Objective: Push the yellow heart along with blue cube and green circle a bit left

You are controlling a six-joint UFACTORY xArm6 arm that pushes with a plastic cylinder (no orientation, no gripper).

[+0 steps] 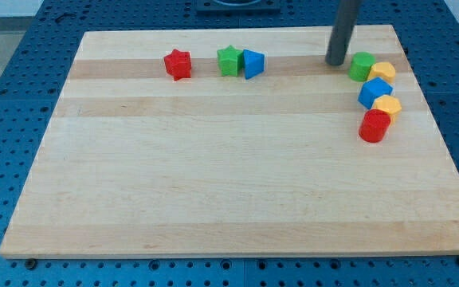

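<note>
My tip [335, 62] rests on the board near the view's top right, just left of the green circle [362, 66]. A yellow heart [383, 71] touches the green circle on its right. The blue cube [374, 92] sits just below them. A second yellow block [388, 106] lies at the blue cube's lower right, and a red block [374, 126] sits below that. The tip stands apart from the green circle by a small gap.
A red star [178, 64], a green star [229, 60] and a blue triangular block [253, 63] stand in a row near the top middle of the wooden board [213, 175]. The board's right edge is close to the cluster.
</note>
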